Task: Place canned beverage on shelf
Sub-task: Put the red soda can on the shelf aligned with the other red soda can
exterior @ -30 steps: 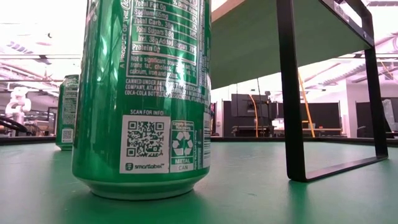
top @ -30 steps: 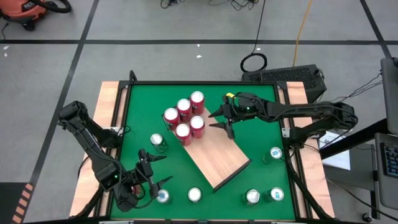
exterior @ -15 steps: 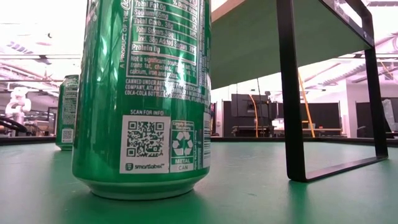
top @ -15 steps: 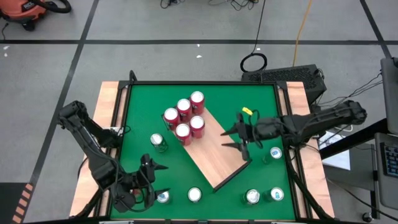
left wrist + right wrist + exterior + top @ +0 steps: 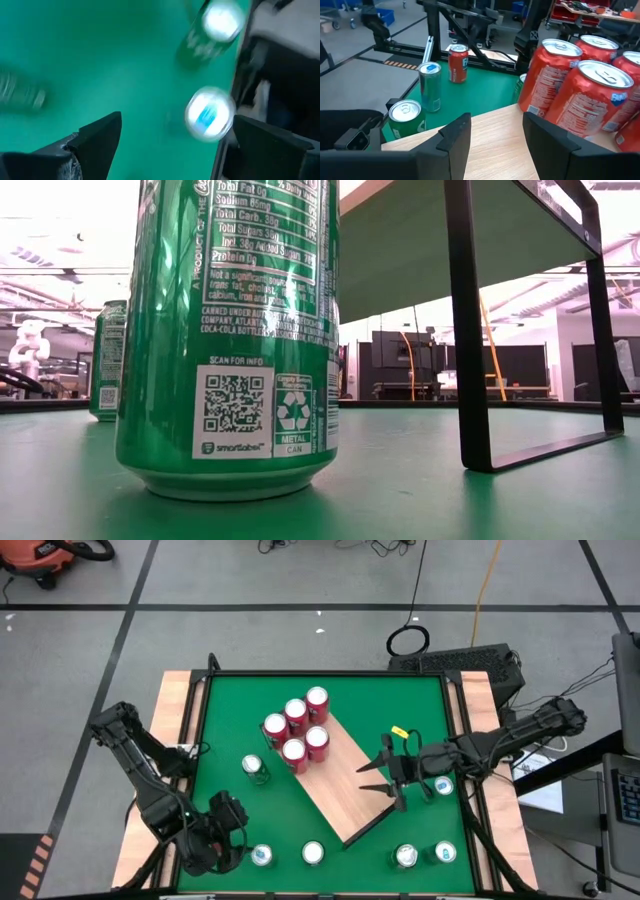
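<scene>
The light wood shelf (image 5: 350, 790) stands slantwise mid-table on dark legs (image 5: 470, 330). Several red cans (image 5: 297, 730) stand upright on its far left end, and they also show in the right wrist view (image 5: 580, 95). My right gripper (image 5: 375, 777) hovers open over the shelf's right part, pointing at the red cans, with nothing between its fingers (image 5: 455, 135). My left gripper (image 5: 232, 828) is open at the table's near left, tipped down above a green can with a blue-white top (image 5: 210, 112). It is clear of that can (image 5: 262, 856).
Green cans stand on the green table: one at left of the shelf (image 5: 255, 768), one at the near middle (image 5: 313, 853), two at the near right (image 5: 405, 856), and one by the right arm (image 5: 443, 785). A green can (image 5: 230, 330) fills the low view.
My right gripper has swung from beside the red cans toward the table's near right, along the shelf, and stays open. My left gripper has turned and tipped down over the near-left can, sinking a little, and is still open.
</scene>
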Robot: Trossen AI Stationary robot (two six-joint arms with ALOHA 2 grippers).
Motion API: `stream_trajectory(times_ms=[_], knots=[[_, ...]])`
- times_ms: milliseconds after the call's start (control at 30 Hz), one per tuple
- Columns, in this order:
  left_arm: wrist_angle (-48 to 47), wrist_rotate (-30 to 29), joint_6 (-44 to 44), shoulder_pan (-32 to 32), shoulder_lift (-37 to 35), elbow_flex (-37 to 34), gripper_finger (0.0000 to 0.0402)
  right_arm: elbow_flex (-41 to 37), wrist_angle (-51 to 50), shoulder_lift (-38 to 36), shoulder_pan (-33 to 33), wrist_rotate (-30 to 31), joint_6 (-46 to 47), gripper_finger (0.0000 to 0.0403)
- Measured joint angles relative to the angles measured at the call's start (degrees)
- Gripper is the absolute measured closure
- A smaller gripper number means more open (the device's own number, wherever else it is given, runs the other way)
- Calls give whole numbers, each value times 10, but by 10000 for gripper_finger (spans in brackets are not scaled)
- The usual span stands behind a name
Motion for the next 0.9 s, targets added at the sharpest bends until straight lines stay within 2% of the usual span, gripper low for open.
stream_trajectory(times_ms=[133,333,533,733,900], knots=[[-48,62,-38,0,-2,0,20,0,0,0,3,0,-12,232],[-93,121,-111,-9,-4,0,21,0,-2,0,3,-2,-11,232],[-156,148,-156,-34,2,-3,21,0,-4,0,3,-2,-11,232],[-160,156,-162,-65,5,-3,21,0,-15,0,3,-2,-27,232],[-172,155,-217,-103,5,-3,21,0,-19,0,3,-3,-27,232]])
